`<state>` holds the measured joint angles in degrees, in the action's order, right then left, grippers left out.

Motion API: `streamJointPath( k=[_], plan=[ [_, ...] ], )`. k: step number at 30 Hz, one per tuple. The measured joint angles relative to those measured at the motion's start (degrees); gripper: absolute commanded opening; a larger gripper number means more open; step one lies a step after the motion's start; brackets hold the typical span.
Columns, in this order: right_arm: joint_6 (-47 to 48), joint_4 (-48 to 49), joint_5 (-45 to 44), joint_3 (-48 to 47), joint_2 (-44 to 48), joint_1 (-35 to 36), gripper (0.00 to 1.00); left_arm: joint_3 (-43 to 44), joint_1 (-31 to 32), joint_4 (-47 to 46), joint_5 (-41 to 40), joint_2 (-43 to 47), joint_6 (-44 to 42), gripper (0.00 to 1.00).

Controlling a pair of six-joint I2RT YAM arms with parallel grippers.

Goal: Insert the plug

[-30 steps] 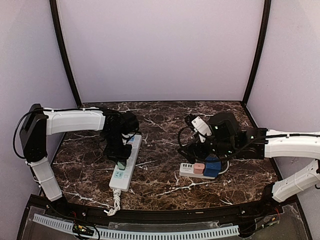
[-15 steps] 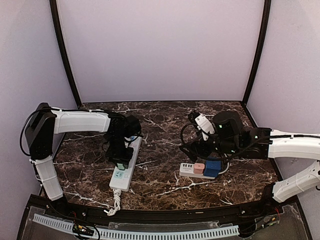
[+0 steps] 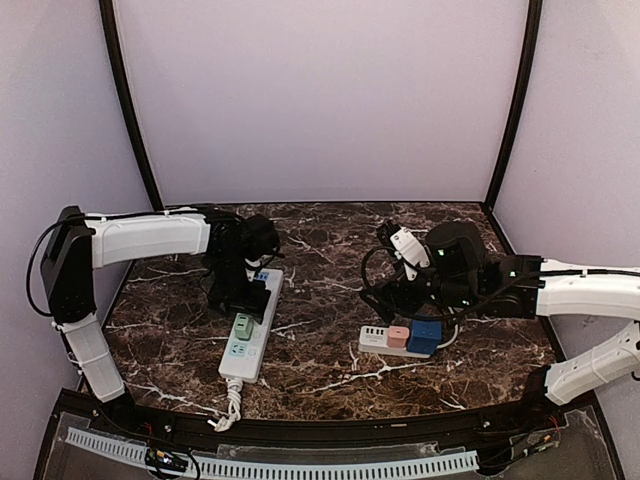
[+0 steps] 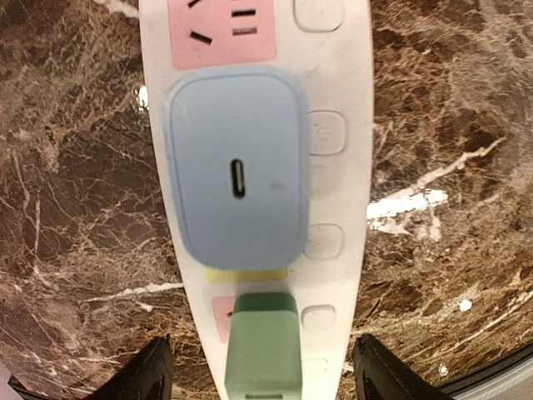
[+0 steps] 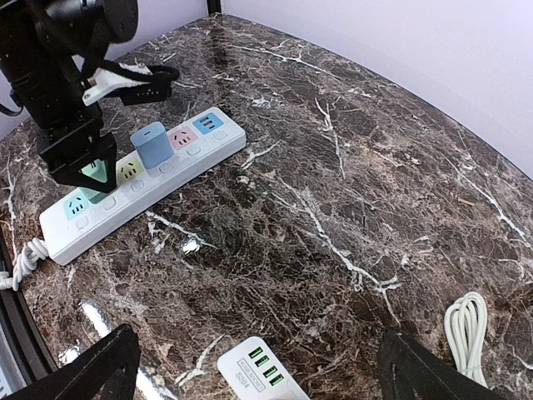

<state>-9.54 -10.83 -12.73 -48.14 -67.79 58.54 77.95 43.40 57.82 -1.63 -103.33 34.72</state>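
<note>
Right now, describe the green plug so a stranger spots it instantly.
On the dark marble table, find the long white power strip on the left side. Two adapters sit in it: take the small green plug nearer the cord end, not the bigger pale-blue charger beside it.

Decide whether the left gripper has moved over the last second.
Yes: the left gripper has drawn back from the green plug, along the strip toward its far end.

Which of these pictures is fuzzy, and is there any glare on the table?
Left wrist view: so close that the blue charger and white power strip look soft. Right wrist view: sharper, with bright glints on the marble table. Top view: even light, no hard shadows.
</note>
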Motion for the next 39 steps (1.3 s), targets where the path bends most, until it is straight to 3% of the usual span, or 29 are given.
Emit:
streamJointPath(
  k=[9,14,24,31,34,39],
  plan=[
    [0.0,-1.3,0.0,-2.2,-0.1,0.0,0.99,5.3,0.0,4.5,-2.3,7.1,-0.9,0.87],
    [0.0,-2.3,0.0,-3.9,-0.1,0.0,0.99,7.6,0.0,6.4,-4.6,10.9,-2.2,0.98],
    [0.7,-6.0,-1.7,-9.9,-0.5,0.0,0.99,12.3,-2.4,9.7,-9.8,19.2,-6.3,0.99],
    [2.5,-8.8,-7.8,-12.7,-0.2,-0.5,0.99,14.3,-6.6,12.1,-13.2,24.3,-10.2,0.99],
    [2.4,-11.1,-8.4,-14.7,0.3,-3.5,0.99,14.7,-8.1,13.3,-14.8,25.3,-12.2,0.99],
    [-1.9,-16.6,-1.8,-19.8,1.0,-19.6,0.99,15.5,-11.9,15.3,-17.1,26.0,-15.7,0.99]
  ],
)
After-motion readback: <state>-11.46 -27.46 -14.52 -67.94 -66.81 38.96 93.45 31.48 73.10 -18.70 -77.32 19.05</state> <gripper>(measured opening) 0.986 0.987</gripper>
